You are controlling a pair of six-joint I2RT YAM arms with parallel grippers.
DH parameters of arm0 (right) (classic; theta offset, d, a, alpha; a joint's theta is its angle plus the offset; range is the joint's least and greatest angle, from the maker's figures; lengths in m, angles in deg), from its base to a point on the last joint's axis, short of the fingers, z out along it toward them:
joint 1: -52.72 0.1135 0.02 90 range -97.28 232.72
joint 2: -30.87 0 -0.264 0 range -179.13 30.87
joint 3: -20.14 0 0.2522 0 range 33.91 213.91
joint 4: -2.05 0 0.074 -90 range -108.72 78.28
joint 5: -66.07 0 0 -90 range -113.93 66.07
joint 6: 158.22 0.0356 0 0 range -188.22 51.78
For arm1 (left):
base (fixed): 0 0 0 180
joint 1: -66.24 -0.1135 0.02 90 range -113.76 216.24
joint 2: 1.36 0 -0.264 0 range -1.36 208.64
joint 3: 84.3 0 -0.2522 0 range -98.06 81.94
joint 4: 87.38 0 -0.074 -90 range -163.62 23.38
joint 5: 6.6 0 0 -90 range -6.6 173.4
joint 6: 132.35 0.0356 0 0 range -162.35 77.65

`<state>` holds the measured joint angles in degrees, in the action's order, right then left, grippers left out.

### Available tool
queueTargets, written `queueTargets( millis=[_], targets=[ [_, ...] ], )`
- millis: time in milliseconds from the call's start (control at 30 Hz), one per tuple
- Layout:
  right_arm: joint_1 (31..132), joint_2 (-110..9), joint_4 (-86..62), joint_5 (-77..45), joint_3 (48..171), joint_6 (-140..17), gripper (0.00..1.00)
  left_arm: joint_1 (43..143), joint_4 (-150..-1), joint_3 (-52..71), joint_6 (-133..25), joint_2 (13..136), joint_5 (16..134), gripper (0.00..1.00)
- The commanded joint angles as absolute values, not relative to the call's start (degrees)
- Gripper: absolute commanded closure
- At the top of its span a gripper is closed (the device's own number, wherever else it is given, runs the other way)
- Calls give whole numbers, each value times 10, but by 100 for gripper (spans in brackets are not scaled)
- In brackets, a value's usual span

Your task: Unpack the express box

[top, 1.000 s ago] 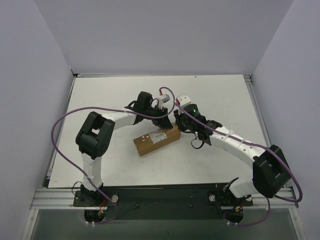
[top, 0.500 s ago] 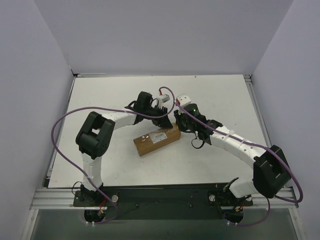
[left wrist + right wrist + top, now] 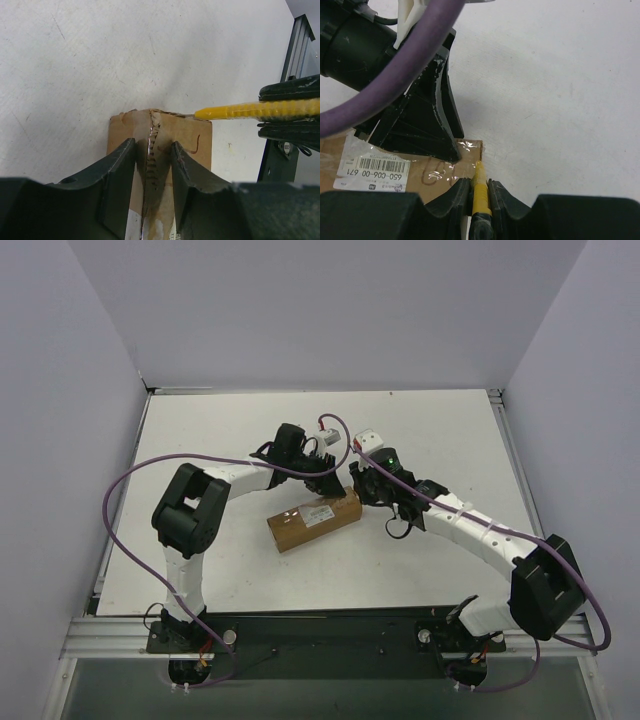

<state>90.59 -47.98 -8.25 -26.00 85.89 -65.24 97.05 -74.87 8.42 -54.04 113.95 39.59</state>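
The express box (image 3: 300,525), a small brown carton with a white label (image 3: 372,172), lies mid-table, taped on top. My left gripper (image 3: 152,145) stands over its end, jaws a little apart, one on each side of the ragged top seam, tips on the cardboard (image 3: 187,140). From the right wrist, its black fingers (image 3: 432,125) rest on the box top (image 3: 435,175). My right gripper (image 3: 479,182) is shut on the yellow utility knife (image 3: 480,192). The knife (image 3: 255,110) has its tip at the top corner of the box's end. From above, both grippers (image 3: 328,483) (image 3: 358,482) meet there.
The box rests on a white table (image 3: 220,430) enclosed by pale walls. A metal rail (image 3: 297,50) runs along the table's right edge. Purple cables (image 3: 130,480) loop off both arms, one crossing the right wrist view (image 3: 395,85).
My left jaws have drawn slightly closer together over the seam. The right arm has shifted a touch to the right. The box has not moved.
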Motion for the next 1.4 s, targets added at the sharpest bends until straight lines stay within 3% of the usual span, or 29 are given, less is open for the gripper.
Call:
queueTargets(
  millis=[0,1367],
  targets=[
    [906,-455,-115,-247,871,-654,100,973,-704,103,-525,1172,451,60],
    [924,-458,-162,-257,870,-637,100,966,-716,96,-577,1177,448,66]
  ],
)
